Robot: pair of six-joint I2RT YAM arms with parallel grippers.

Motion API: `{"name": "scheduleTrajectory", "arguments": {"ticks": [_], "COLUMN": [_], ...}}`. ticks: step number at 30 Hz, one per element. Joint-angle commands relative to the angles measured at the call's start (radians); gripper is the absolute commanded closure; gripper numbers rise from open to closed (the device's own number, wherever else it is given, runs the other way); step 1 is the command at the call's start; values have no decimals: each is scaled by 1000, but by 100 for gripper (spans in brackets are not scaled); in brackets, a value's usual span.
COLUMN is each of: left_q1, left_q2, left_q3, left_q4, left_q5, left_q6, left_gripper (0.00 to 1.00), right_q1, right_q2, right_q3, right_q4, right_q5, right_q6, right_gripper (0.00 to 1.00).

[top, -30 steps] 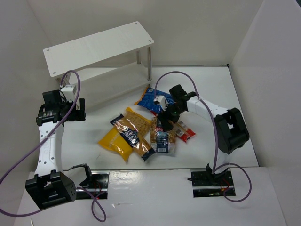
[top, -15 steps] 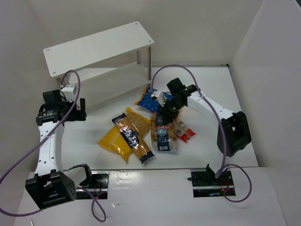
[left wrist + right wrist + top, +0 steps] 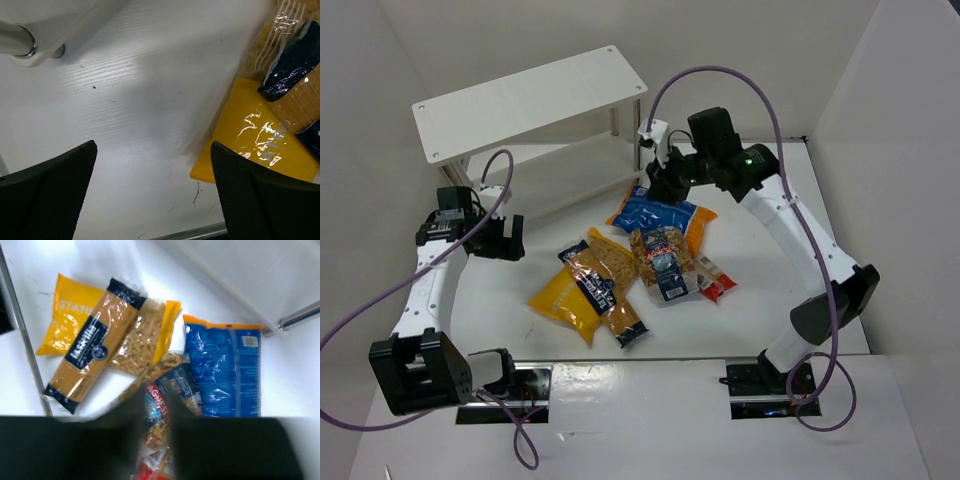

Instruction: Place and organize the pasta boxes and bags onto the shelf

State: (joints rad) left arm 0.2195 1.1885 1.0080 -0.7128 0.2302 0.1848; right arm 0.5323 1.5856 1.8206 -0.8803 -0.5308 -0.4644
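The packets lie in a heap at mid-table: a blue bag (image 3: 655, 212), a short clear bag with a navy label (image 3: 665, 262), a red packet (image 3: 713, 280), a long navy-labelled bag (image 3: 605, 290) and a yellow-orange bag (image 3: 565, 297). The white shelf (image 3: 530, 100) stands behind them, with no packet showing on it. My right gripper (image 3: 658, 190) hangs above the blue bag's far end. In the right wrist view its fingers (image 3: 157, 422) are a dark blur with a thin slit, holding nothing, with the short clear bag (image 3: 157, 405) below. My left gripper (image 3: 510, 240) is open and empty (image 3: 152, 190), left of the yellow-orange bag (image 3: 255, 145).
A shelf leg (image 3: 639, 135) stands close behind my right gripper and also shows in the right wrist view (image 3: 300, 320). The shelf's lower board corner and a leg (image 3: 15, 42) lie just beyond my left gripper. White walls close in the table on three sides.
My right arm rose and swung from the short clear bag toward the shelf. That bag slid a little toward the shelf. My left gripper moved right, toward the packets.
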Motion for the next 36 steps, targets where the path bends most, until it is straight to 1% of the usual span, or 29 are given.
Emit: {"name": "scheduleTrajectory", "arguments": {"ticks": [1,2,3,4,5,7,8,13,16,18,22,23,25,29,32,36], "left_q1": [-22,-22,-31,-31,-31,-40,-40,-40,-40,-40,-40,-40,-40,-40,-31,-31], "left_q2": [31,31,40,40,28,13,0,-18,-18,-18,-18,-18,-18,-9,-9,-9], "left_q3": [30,30,21,21,21,21,21,3,3,3,3,3,3,3,3,3], "left_q4": [21,21,30,30,30,30,39,50,59,59,59,59,59,59,59,59], "left_q5": [38,38,38,29,29,18,18,-14,-23,-23,-23,-23,-32,-32,-32,-32], "left_q6": [25,25,25,25,25,25,25,7,7,7,7,7,7,7,7,7], "left_gripper": [0,0,0,0,0,0,0,0,0,0,0,0,0,0,0,0], "right_q1": [18,18,18,18,18,18,5,-93,-132,-132,-163,-163,-163,-163,-181,-201], "right_q2": [62,53,44,22,11,-22,-36,-102,-102,-90,-47,-38,-19,25,25,25], "right_q3": [-41,-76,-165,-211,-295,-374,-444,-601,-651,-664,-682,-682,-691,-710,-719,-728], "right_q4": [-10,10,30,64,78,108,141,201,244,268,290,290,299,334,379,389], "right_q5": [64,90,142,166,179,218,227,227,174,147,42,-6,-43,-52,-38,-28], "right_q6": [35,44,44,53,53,64,73,110,147,162,184,184,184,184,193,193], "right_gripper": [26,12,6,3,3,1,1,0,0,0,0,0,0,0,0,0]}}
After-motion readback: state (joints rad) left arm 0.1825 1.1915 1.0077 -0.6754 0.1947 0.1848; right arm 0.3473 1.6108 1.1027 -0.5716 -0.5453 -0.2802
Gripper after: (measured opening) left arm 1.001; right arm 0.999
